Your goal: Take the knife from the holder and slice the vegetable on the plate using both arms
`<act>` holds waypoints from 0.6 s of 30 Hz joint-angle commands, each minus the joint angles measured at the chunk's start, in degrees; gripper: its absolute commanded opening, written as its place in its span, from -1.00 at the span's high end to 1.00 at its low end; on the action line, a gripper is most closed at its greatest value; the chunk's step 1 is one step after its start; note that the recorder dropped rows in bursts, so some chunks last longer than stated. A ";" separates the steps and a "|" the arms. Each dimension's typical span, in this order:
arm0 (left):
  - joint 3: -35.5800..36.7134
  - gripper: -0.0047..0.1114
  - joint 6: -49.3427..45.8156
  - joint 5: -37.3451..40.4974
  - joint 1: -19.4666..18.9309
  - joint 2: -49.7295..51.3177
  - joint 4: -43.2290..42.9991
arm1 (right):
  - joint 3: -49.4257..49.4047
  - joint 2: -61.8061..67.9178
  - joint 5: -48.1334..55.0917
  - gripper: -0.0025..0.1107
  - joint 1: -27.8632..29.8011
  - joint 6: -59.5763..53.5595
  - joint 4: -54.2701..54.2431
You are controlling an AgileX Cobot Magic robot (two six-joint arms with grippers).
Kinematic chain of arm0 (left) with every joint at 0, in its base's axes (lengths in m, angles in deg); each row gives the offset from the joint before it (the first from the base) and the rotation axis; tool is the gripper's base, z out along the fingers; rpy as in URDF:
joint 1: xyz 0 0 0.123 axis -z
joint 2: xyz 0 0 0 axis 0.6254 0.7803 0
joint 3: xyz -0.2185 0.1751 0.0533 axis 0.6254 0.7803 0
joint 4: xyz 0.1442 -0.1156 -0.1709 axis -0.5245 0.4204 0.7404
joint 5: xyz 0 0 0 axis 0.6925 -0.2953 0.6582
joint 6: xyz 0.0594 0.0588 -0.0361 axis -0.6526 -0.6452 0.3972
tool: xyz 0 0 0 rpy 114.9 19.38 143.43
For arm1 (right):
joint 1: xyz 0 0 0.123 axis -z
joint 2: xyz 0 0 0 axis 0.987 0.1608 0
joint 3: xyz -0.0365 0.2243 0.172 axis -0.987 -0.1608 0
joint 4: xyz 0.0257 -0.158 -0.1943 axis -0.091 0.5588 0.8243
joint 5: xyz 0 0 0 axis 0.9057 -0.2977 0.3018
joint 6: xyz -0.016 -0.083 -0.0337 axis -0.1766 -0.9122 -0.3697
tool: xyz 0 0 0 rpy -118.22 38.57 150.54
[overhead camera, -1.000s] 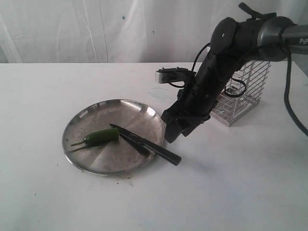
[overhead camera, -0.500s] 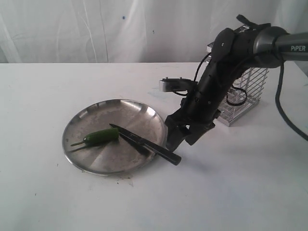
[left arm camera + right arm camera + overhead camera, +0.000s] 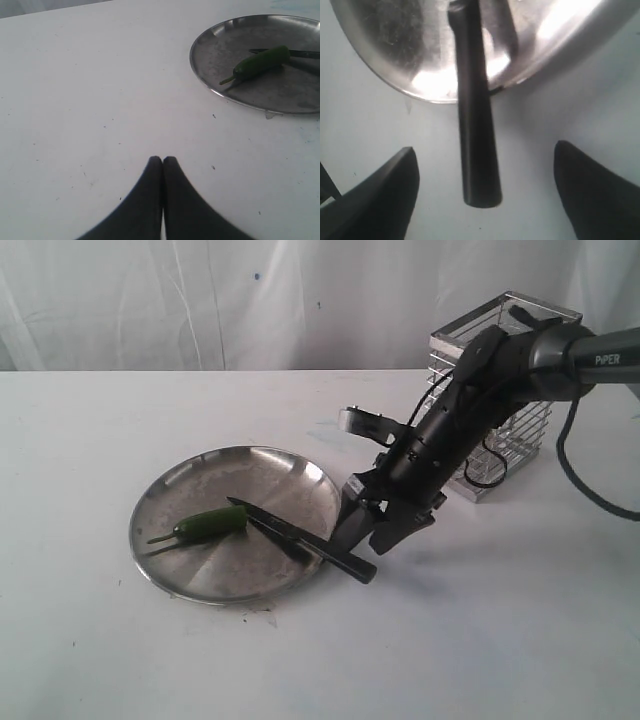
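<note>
The black knife (image 3: 300, 538) lies with its blade on the steel plate (image 3: 230, 475) and its handle sticking out over the rim onto the table. Beside the blade tip rests the green vegetable (image 3: 205, 525), whole. My right gripper (image 3: 360, 542) is open and hovers low at the handle end. In the right wrist view the knife handle (image 3: 477, 150) lies between the spread fingers (image 3: 390, 190) without touching either. My left gripper (image 3: 162, 159) is shut on nothing over bare table, well short of the plate (image 3: 225, 45) and vegetable (image 3: 260, 62). The holder (image 3: 530, 430) stands behind the right arm.
The white table runs to a white curtain backdrop. The right arm's grey link and a hanging cable (image 3: 590, 490) pass in front of the holder at the right. A small scrap (image 3: 258, 612) lies at the plate's near rim.
The right gripper has come down to the knife handle and its jaws have spread wider. The arm's upper links dropped, uncovering the holder's top. Knife, vegetable and plate did not move.
</note>
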 commanded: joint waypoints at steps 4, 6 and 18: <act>0.15 0.92 0.00 -0.22 0.00 -0.27 0.29 | 0.25 2.36 0.34 -0.27 3.00 -2.02 -4.69; 0.15 0.92 0.00 -0.22 0.00 -0.27 0.29 | 0.25 3.11 0.34 -0.27 3.00 -2.60 -6.49; 0.15 0.92 0.00 -0.22 0.00 -0.27 0.29 | 0.15 5.51 0.34 -0.26 2.88 -2.89 -7.85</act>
